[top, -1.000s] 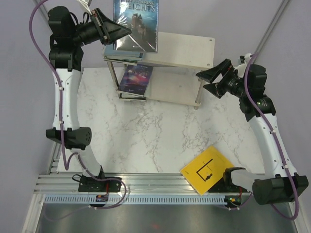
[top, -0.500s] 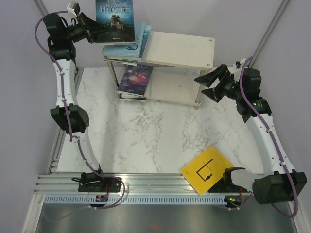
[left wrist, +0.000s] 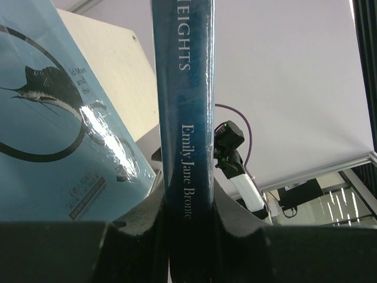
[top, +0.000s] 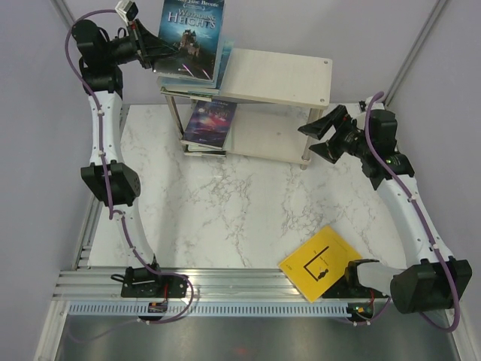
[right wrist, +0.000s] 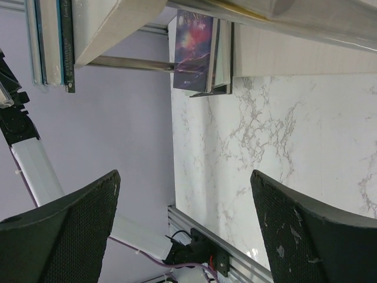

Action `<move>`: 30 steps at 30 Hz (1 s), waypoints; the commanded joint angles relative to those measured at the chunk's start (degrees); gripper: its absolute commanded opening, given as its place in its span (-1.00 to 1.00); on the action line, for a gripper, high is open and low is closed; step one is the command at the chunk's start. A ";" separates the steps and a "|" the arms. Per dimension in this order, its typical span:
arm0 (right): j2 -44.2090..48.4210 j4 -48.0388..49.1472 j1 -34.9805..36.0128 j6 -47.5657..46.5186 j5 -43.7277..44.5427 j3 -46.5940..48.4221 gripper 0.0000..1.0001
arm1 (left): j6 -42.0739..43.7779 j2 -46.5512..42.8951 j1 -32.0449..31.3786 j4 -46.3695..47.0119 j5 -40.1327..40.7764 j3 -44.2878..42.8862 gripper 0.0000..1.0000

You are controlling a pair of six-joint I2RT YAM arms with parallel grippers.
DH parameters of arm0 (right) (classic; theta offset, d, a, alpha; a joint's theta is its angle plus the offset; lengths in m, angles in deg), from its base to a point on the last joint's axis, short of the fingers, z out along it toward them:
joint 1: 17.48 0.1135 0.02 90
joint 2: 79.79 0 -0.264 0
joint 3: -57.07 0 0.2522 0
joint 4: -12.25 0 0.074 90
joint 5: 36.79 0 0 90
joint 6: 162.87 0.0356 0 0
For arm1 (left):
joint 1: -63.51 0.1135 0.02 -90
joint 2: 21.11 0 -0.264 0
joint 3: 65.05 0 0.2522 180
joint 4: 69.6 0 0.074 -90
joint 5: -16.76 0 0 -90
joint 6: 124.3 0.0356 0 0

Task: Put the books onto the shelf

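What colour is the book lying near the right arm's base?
The book is yellow with black line art, clearest in the top external view.

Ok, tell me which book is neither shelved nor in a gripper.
The yellow book, flat at the marble table's near edge by the right arm's base. The rest sit on the shelf, except the blue Wuthering Heights paperback clamped in the left gripper.

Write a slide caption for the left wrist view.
Left end effector clamps a dark blue book seen spine-on, beside a pale blue book and the shelf board.
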State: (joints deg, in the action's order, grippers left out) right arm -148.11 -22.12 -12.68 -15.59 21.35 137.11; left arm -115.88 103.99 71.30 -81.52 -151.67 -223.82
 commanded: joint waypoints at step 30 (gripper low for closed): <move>0.64 1.79 0.21 -0.32 1.09 -3.26 0.88 | 14.25 -0.91 -0.06 -9.49 6.19 2.54 0.99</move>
State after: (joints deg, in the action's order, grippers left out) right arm -148.11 -21.96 -12.68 -15.57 22.01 133.94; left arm -106.86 103.03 71.46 -89.43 -146.58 -220.41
